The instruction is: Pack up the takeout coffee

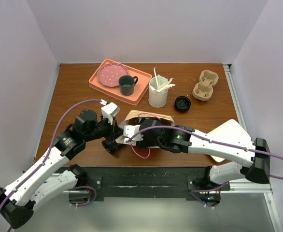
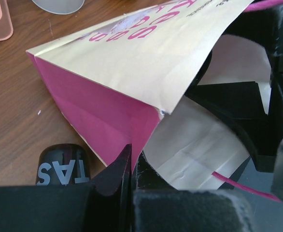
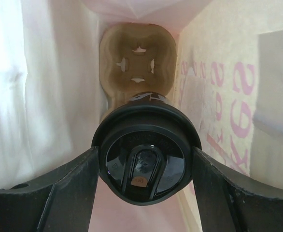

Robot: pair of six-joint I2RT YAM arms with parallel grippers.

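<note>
Takeout coffee (image 3: 141, 140): inside the paper bag (image 2: 132, 63), deep along its length, lid facing the bag's mouth, a sliver of white lettering showing past the lid rim. Grasped by the right pincer (image 3: 146, 162), one jaw pressed to each side of the lid. Lined up over the cardboard cup carrier (image 3: 137, 63) at the bag's closed end, covering the nearer well. Seated there or not: cannot tell.

Bag standing upright on the surface (image 2: 16, 96), mouth gaping wide. Left pincer (image 2: 127, 169) clenched right at the bag's mouth corner, seemingly nipping the paper edge, though not certain. Second black lettered cup (image 2: 62, 166) outside the bag, just beside its pink side wall.

Step in hand, by judgement: insertion, final approach to the carrier. Next move calls for pressing the cup base squarely into the nearer well, then releasing and backing straight out toward the bag's mouth without snagging the walls. Left hold best kept firm, to keep that mouth wide.
</note>
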